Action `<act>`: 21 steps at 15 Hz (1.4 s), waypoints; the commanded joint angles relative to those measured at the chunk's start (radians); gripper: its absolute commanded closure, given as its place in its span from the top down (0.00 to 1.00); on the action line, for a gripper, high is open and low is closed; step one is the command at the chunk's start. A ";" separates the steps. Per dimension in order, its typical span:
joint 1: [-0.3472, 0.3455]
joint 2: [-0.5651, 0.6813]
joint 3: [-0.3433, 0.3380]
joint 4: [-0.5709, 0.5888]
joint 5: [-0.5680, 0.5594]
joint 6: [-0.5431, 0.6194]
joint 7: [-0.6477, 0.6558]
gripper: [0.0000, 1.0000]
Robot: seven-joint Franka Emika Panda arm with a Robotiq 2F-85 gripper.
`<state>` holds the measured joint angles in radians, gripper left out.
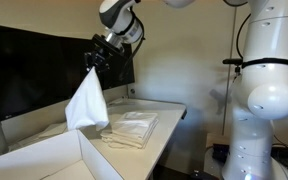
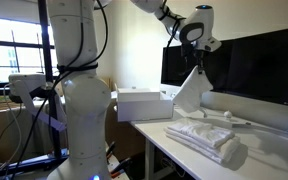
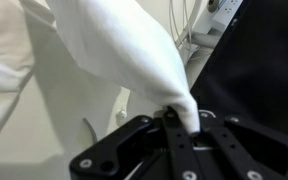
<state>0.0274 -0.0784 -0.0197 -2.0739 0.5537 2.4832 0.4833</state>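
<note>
A white cloth [image 1: 86, 102] hangs in the air from one pinched corner, in both exterior views [image 2: 190, 88]. My gripper [image 1: 92, 62] is shut on that top corner, high above the white table [image 1: 169, 122]. In the wrist view the cloth [image 3: 119, 50] fans out from between my black fingers [image 3: 176, 125]. Below the hanging cloth lies a stack of folded white cloths [image 1: 132, 128], which is also visible from the far side [image 2: 209, 138]. The cloth's lower edge hangs just above the table near that stack.
A white open box [image 1: 54, 158] stands at the table's end [image 2: 142, 104]. A dark monitor [image 1: 29, 68] runs along the wall side [image 2: 249, 62]. My own white robot body [image 1: 262, 95] stands beside the table.
</note>
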 commanded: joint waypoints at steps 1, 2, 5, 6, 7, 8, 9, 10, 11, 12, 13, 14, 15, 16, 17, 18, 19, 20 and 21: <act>-0.037 -0.119 -0.039 -0.239 0.163 0.067 -0.067 0.03; -0.047 -0.138 -0.052 -0.298 0.209 0.086 -0.063 0.03; -0.086 -0.191 -0.096 -0.463 0.333 0.129 -0.076 0.03; -0.099 -0.204 -0.110 -0.514 0.376 0.139 -0.082 0.03; -0.116 -0.220 -0.126 -0.564 0.415 0.145 -0.086 0.03; -0.130 -0.229 -0.143 -0.609 0.465 0.156 -0.104 0.03; -0.149 -0.245 -0.161 -0.655 0.508 0.158 -0.118 0.03; -0.175 -0.253 -0.182 -0.696 0.543 0.163 -0.134 0.03; -0.202 -0.267 -0.202 -0.738 0.573 0.166 -0.147 0.03; -0.240 -0.271 -0.226 -0.771 0.579 0.166 -0.158 0.03; -0.282 -0.281 -0.251 -0.802 0.566 0.161 -0.169 0.03; -0.317 -0.177 -0.300 -0.721 0.561 0.131 -0.205 0.03; -0.360 -0.183 -0.332 -0.737 0.536 0.119 -0.220 0.03; -0.409 -0.183 -0.361 -0.734 0.478 0.098 -0.216 0.03; -0.440 -0.179 -0.382 -0.729 0.442 0.090 -0.228 0.36; -0.463 -0.183 -0.392 -0.723 0.396 0.079 -0.227 0.37; -0.484 -0.185 -0.404 -0.718 0.358 0.074 -0.233 0.42; -0.496 -0.196 -0.401 -0.715 0.313 0.070 -0.229 0.49; -0.505 -0.204 -0.398 -0.711 0.268 0.062 -0.227 0.55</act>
<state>-0.4460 -0.2568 -0.4294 -2.7851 0.9121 2.5686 0.2666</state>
